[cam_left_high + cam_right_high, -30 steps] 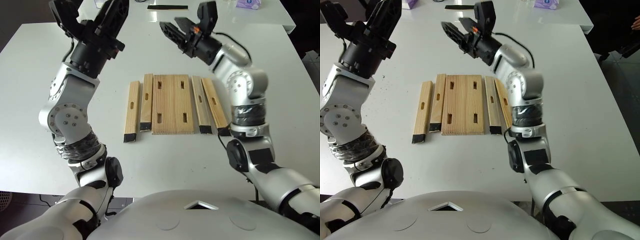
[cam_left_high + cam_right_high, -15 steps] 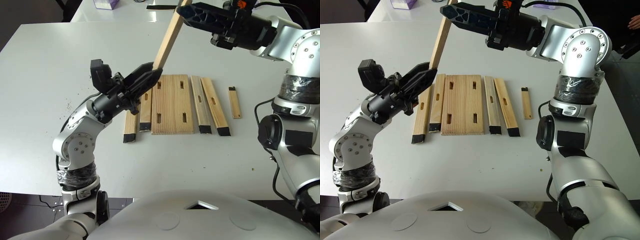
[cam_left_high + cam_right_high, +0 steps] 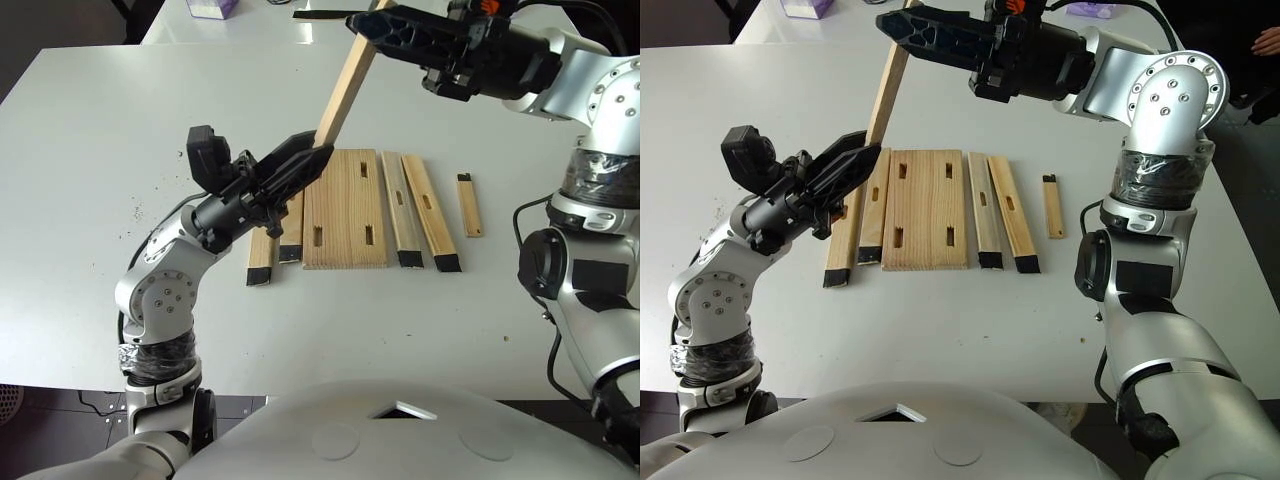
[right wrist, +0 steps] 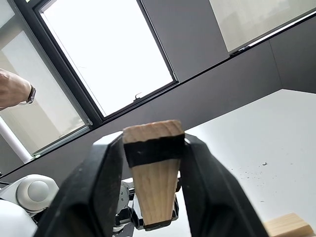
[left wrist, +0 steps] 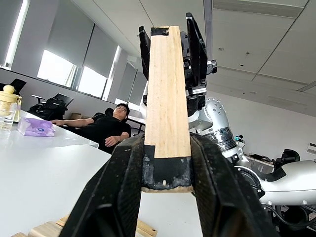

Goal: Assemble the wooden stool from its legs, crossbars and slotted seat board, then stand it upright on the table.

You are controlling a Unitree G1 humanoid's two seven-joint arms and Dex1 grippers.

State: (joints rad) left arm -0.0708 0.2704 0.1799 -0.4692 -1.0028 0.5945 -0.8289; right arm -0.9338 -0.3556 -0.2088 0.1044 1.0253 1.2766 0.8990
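My left jaws are clenched on the lower, black-tipped end of a long wooden piece point(image 3: 343, 88). My right jaws grasp its upper end, which also has a black band. The piece hangs slanted in the air between them, its low end over the left part of the laid-out parts and its high end out toward the far edge of the table point(image 3: 90, 130).

I judge this two-ended hold to be a re-grip or a turn. With both ends pinned, the piece cannot swing while I change its angle for fitting. I cannot tell whether it is a leg or a crossbar.

The seat board point(image 3: 345, 208) lies flat about mid-table with its four slots facing up, ready to take tenons. To its left lie two slotted slats, the outer left slat point(image 3: 263, 240) and the inner left slat point(image 3: 291, 222). To its right lie the inner right slat point(image 3: 403, 215) and the outer right slat point(image 3: 432, 215). All four run parallel to the board with their black tips toward the near edge. A short bar point(image 3: 468, 205) lies apart, nearer the right edge. Nothing is joined yet, so assembly is at its start.
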